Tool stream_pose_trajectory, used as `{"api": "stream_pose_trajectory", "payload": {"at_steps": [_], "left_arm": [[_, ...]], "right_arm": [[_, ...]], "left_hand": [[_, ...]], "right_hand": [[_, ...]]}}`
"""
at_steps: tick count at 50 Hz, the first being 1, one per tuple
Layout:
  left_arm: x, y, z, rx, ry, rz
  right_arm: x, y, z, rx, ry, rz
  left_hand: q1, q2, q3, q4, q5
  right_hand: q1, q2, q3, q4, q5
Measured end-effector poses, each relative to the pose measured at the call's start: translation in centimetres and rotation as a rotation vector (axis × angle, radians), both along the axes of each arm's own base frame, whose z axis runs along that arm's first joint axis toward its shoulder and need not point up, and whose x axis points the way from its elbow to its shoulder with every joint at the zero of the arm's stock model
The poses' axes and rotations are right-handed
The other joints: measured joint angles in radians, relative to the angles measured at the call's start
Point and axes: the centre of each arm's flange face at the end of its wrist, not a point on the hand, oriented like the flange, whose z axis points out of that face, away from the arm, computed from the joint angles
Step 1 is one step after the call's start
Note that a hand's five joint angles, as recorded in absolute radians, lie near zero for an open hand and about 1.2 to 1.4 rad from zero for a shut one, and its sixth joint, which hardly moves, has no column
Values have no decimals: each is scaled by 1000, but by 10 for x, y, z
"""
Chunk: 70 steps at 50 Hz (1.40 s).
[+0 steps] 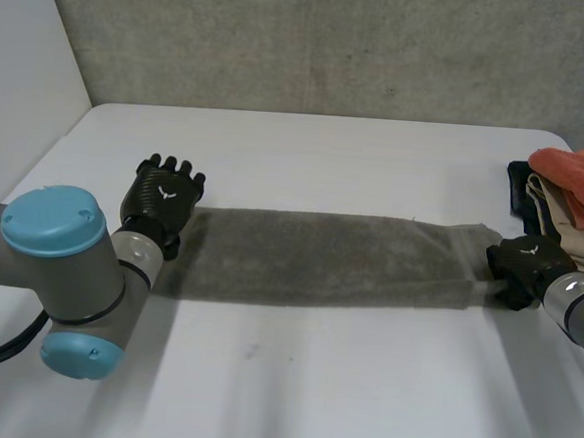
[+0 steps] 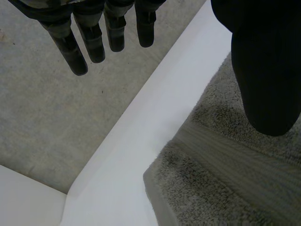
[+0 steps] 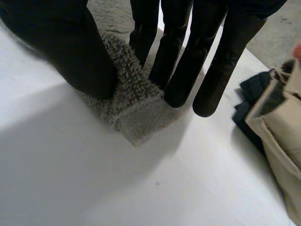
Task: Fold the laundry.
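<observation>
White table under grey towel, grey concrete beyond

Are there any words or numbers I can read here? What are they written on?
No words or numbers can be read anywhere.
On the back of the black left hand: a small white mark, not letters.
On the black right hand: the same mark.
The long grey terry towel, the white table and the pile of orange, beige and dark cloths: no label shows.
</observation>
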Motion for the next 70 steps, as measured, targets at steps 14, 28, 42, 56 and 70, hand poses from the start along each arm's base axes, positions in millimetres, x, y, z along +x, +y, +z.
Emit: {"api": "stream_pose_trajectory", "payload": {"at_steps": [14,28,42,56,70], "left_arm": [[7,5,21,-39,18,12],[32,5,52,-95,63,61],[43,8,57,-61,164,84],[1,34,57,-55,177,-57],[-80,96,21,53,177,-324]], "right_arm": [[-83,-16,28,-131,261,-212],[40,16,110,-538,220,188],[228,164,48,-539,-11,903],[203,136,38,-354,-78,596],[113,111,22,-77,-143,215]], "left_hand": [[0,0,0,0,0],[0,0,0,0,0],[0,0,0,0,0],[0,0,0,0,0],[0,0,0,0,0]], "right_hand": [[6,26,47,51,34],[16,26,47,53,47],[16,26,52,53,47],[-756,-918,-930,-908,-874],[-754,-914,-923,-905,-874]]}}
